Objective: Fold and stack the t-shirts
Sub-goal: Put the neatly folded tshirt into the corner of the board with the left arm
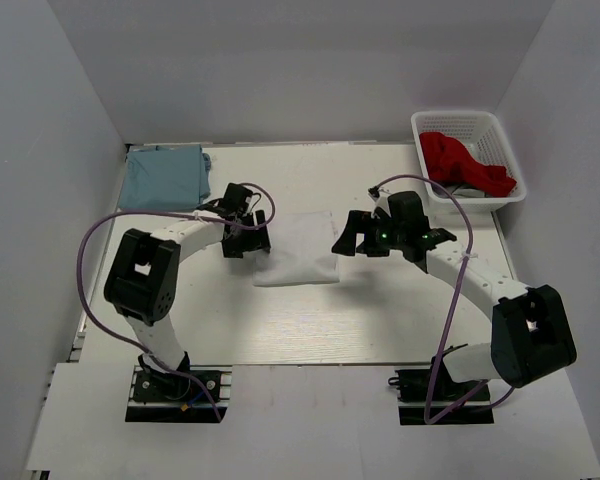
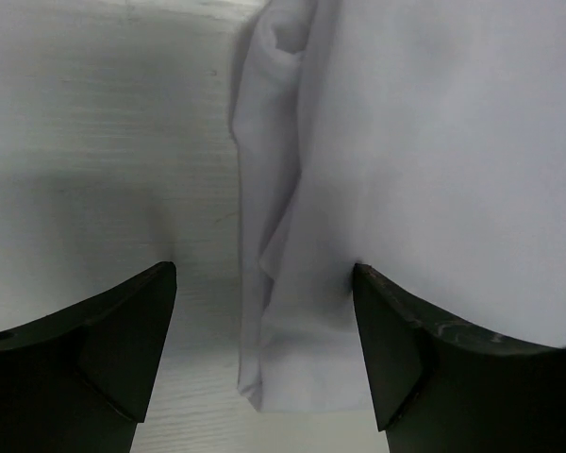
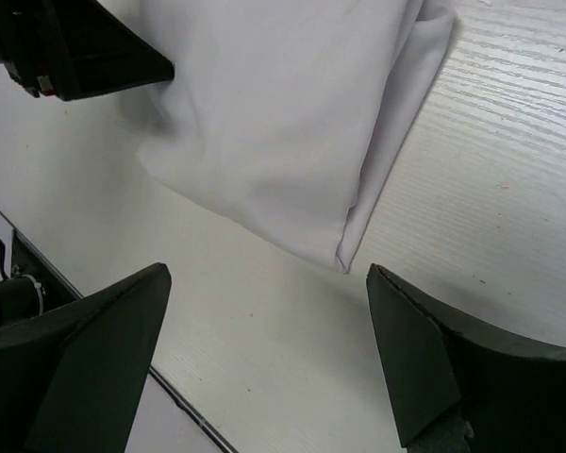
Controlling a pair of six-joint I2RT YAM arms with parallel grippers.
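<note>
A folded white t-shirt [image 1: 298,250] lies flat in the middle of the table. A folded light blue t-shirt [image 1: 162,178] lies at the back left. My left gripper [image 1: 248,240] is open at the white shirt's left edge; in the left wrist view the gripper [image 2: 264,326] straddles the shirt's folded edge [image 2: 274,245]. My right gripper [image 1: 347,237] is open just right of the white shirt. In the right wrist view the gripper [image 3: 269,330] hovers over bare table beside the shirt's corner [image 3: 292,132].
A white basket [image 1: 490,135] at the back right holds a red garment [image 1: 465,160]. White walls enclose the table on three sides. Purple cables loop off both arms.
</note>
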